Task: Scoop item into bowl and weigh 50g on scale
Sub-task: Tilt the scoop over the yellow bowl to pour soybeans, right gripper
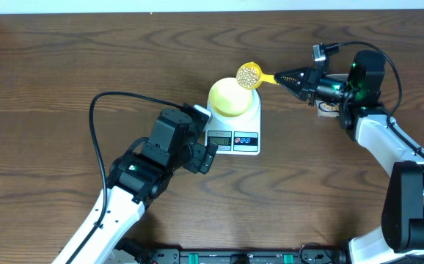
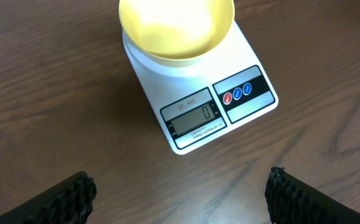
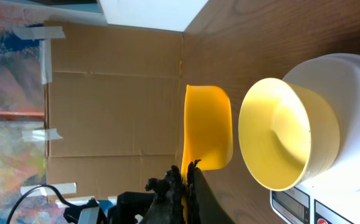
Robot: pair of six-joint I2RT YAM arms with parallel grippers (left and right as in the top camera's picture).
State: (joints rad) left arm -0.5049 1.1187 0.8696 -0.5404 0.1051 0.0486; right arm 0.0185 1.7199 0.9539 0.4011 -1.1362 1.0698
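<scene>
The white scale (image 1: 234, 130) sits mid-table with the pale yellow bowl (image 1: 232, 97) on its platform. In the left wrist view the bowl (image 2: 177, 28) looks empty and the scale's display (image 2: 194, 118) reads 0. My right gripper (image 1: 282, 76) is shut on the handle of a yellow scoop (image 1: 249, 75), which holds tan beans (image 1: 249, 73) just above the bowl's far right rim. The right wrist view shows the scoop (image 3: 208, 127) beside the bowl (image 3: 286, 134), with the gripper (image 3: 186, 177) clamped on its handle. My left gripper (image 1: 206, 136) hovers open beside the scale's left front, its fingers (image 2: 80, 190) wide apart.
A rectangular container of beans lies partly hidden under the right arm. The left arm's black cable (image 1: 98, 110) loops over the table at left. A cardboard panel (image 3: 114, 99) stands beyond the table's edge in the right wrist view.
</scene>
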